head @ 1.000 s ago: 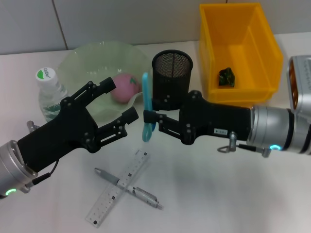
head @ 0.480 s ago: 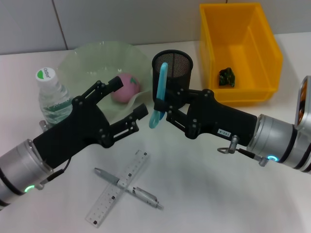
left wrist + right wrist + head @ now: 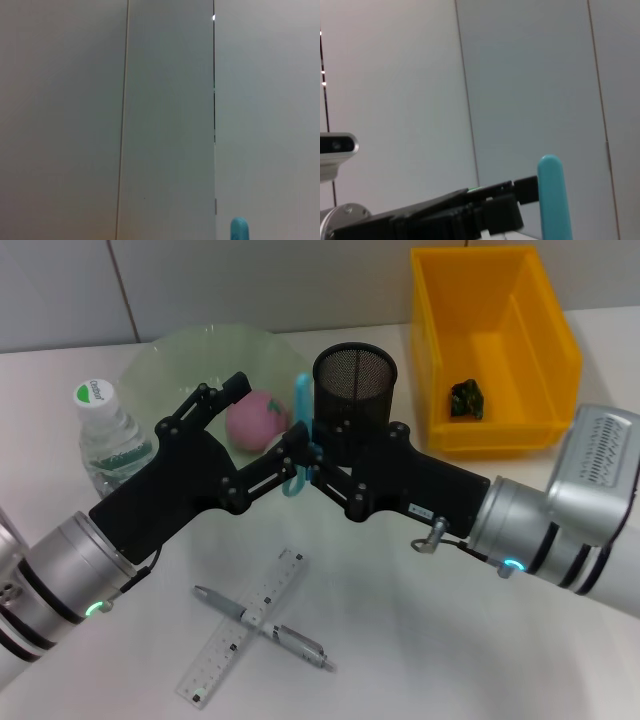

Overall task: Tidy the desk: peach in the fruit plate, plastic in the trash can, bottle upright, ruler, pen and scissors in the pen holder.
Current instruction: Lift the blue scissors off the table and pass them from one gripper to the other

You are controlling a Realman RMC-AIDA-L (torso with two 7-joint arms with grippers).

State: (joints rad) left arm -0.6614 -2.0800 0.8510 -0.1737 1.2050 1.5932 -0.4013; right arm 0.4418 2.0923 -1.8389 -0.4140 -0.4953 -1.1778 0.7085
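My right gripper (image 3: 312, 466) is shut on the blue scissors (image 3: 301, 405), which stand upright just left of the black mesh pen holder (image 3: 355, 390) and outside it. Their blue tip (image 3: 552, 195) shows in the right wrist view and again (image 3: 239, 230) in the left wrist view. Open and wide, my left gripper (image 3: 262, 412) hangs over the plate's near side, its lower finger close beside the scissors. The pink peach (image 3: 252, 420) lies in the green fruit plate (image 3: 175, 360). At the far left the bottle (image 3: 100, 430) stands upright. Ruler (image 3: 232, 642) and pen (image 3: 300, 645) lie crossed on the table.
A yellow bin (image 3: 500, 430) at the back right holds a dark crumpled piece of plastic (image 3: 466, 398). Both black forearms meet over the middle of the white table. The wrist views show mainly a grey panelled wall.
My right gripper has carried the scissors left, from in front of the pen holder to its left side. The left arm has pushed forward and right, its lower finger coming close to the scissors.
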